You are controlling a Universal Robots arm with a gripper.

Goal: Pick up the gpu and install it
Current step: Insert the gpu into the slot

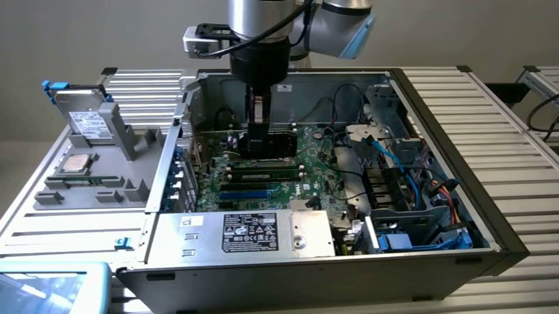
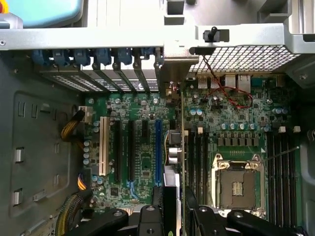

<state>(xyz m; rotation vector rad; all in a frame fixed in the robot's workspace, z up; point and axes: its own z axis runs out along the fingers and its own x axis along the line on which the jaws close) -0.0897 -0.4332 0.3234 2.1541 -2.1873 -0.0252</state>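
Gripper [image 2: 173, 217] clenched on gpu [image 2: 173, 150]. Card held edge-on over motherboard [image 2: 142, 164], alongside its blue slot [image 2: 158, 147]; contact with board unclear.

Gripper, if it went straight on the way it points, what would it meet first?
Probably the motherboard, by its expansion slots: the gripper holds the gpu edge-down above it. Depth is unclear.

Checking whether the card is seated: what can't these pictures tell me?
- Slot contact: wrist view, the edge-on gpu hides its own connector.
- gpu's faces: exterior view, the jaws cover most of it.
- Power supply label: exterior view, print too small.
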